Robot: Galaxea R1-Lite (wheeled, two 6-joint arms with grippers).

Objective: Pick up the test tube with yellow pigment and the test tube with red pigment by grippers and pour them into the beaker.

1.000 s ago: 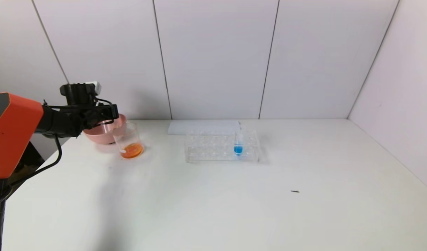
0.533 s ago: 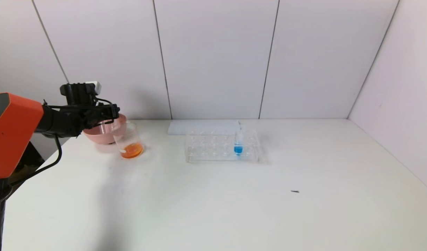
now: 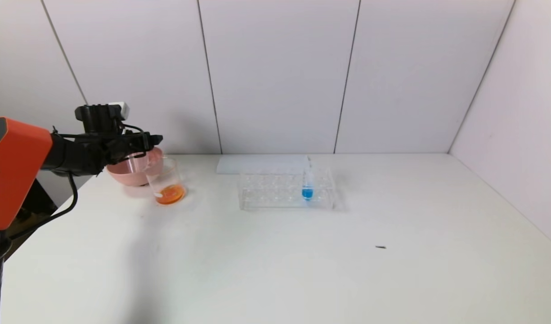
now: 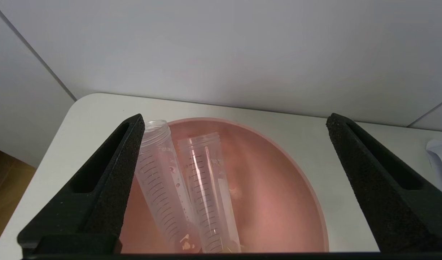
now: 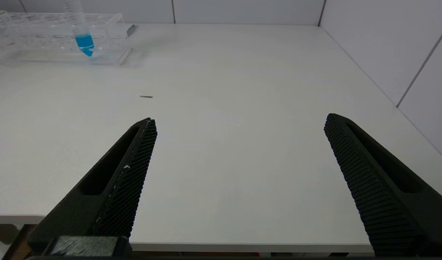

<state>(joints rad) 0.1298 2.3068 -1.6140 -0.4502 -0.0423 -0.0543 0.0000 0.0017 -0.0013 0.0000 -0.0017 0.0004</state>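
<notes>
Pink bowl (image 4: 278, 173) holds two tubes (image 4: 192, 191) below left gripper's (image 4: 235, 187) wide fingers (image 4: 109, 180).

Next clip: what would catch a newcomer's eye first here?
The orange liquid in the beaker at the table's far left, beside the pink bowl holding two emptied tubes. Above the bowl hangs the open left gripper. In the clear rack stands a lone blue-liquid tube.

Pink bowl (image 3: 136, 173) half hidden behind left gripper (image 3: 153, 140); tubes (image 4: 186, 191) in bowl cut off at frame edge, hard to tell which is which.
</notes>
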